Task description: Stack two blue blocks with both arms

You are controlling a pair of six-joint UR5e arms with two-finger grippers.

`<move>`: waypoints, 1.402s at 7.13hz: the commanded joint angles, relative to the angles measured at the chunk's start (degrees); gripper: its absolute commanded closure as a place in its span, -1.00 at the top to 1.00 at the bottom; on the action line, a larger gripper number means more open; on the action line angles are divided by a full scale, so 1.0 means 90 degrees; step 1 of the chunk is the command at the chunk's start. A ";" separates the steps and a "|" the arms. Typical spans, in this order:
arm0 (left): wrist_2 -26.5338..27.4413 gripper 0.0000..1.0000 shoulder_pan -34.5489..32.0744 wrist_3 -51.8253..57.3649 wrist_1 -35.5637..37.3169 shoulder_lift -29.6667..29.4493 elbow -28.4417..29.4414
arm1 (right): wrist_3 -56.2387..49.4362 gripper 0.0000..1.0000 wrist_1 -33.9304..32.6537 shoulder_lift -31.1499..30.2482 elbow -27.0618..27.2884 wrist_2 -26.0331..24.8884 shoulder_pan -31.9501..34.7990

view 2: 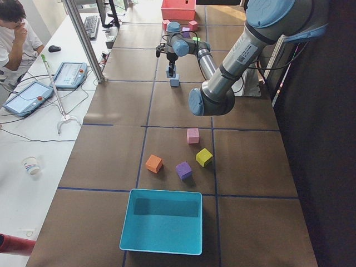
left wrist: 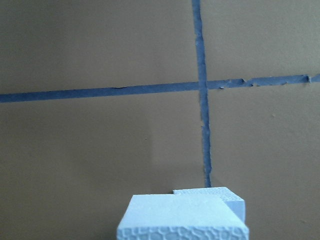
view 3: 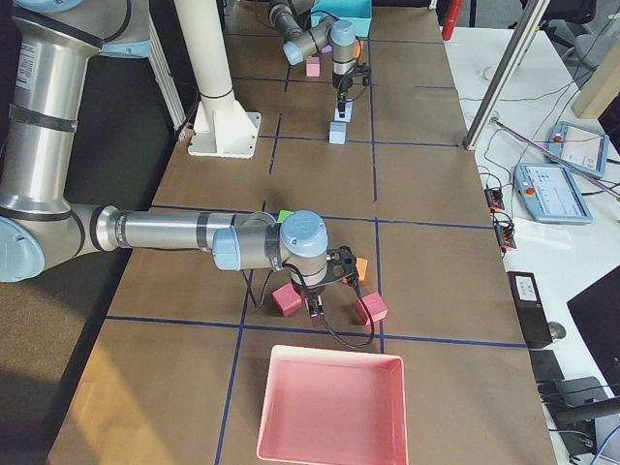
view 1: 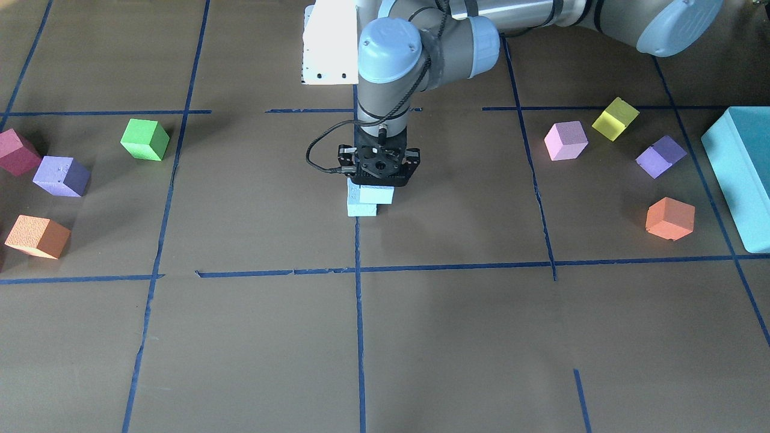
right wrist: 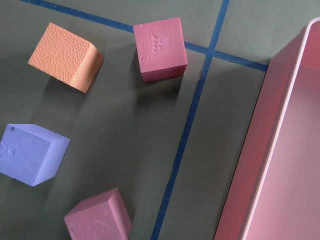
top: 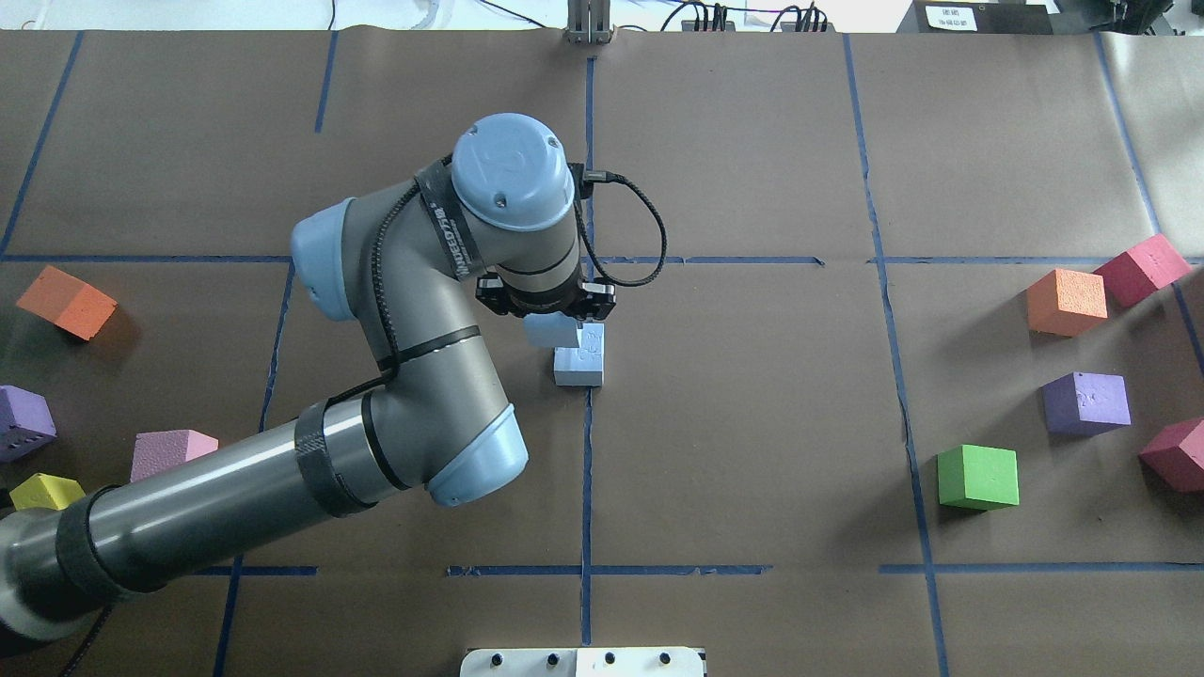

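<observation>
**Front-facing view.** The left gripper (view 1: 377,174) points straight down over the table's middle. Its black body hides its own fingertips, but they pinch a block. Directly beneath it is the upper blue block (view 1: 378,194). This block is held above the lower blue block (view 1: 361,209), but offset, overhanging one side.

**Overhead view.** The lower block lies at 5 o'clock from the upper one, which is partly hidden under the wrist.

**Left wrist view.** No fingers appear. The upper block fills the bottom edge, a corner of the lower one shows at its 2 o'clock, and a blue tape cross (left wrist: 202,85) lies beyond at 12 o'clock.

**Right-end side view.** This view alone shows the right gripper (view 3: 316,312), above and between two magenta cubes (view 3: 287,300) and near the pink tray (view 3: 339,352). Whether its fingers are spread or closed cannot be told.

**Room.** The lower blue block stands on a tape line. The pink cube (view 1: 565,140) and the green cube (view 1: 144,139), the nearest others, are well apart from it.
</observation>
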 commanded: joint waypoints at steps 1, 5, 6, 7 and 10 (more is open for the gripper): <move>0.0394 -0.55 0.0336 -0.0289 -0.0011 -0.0089 0.0154 | 0.0000 1.00 -0.0001 0.0000 0.0003 0.0003 0.0003; 0.0396 1.00 0.0299 0.0081 -0.0011 -0.0070 0.0173 | 0.0000 1.00 -0.0011 0.0000 -0.0007 0.0003 -0.0007; 0.0347 1.00 0.0067 0.0110 -0.0011 -0.0079 0.0164 | 0.0000 1.00 -0.0011 0.0000 -0.0007 0.0003 -0.0007; 0.0211 1.00 -0.0090 0.0120 0.0027 -0.0079 0.0086 | 0.0000 1.00 -0.0001 0.0000 -0.0007 0.0003 -0.0007; -0.1486 1.00 -0.1445 0.2162 0.0233 0.1230 -0.1128 | 0.0010 1.00 -0.0001 0.0000 -0.0016 0.0003 -0.0007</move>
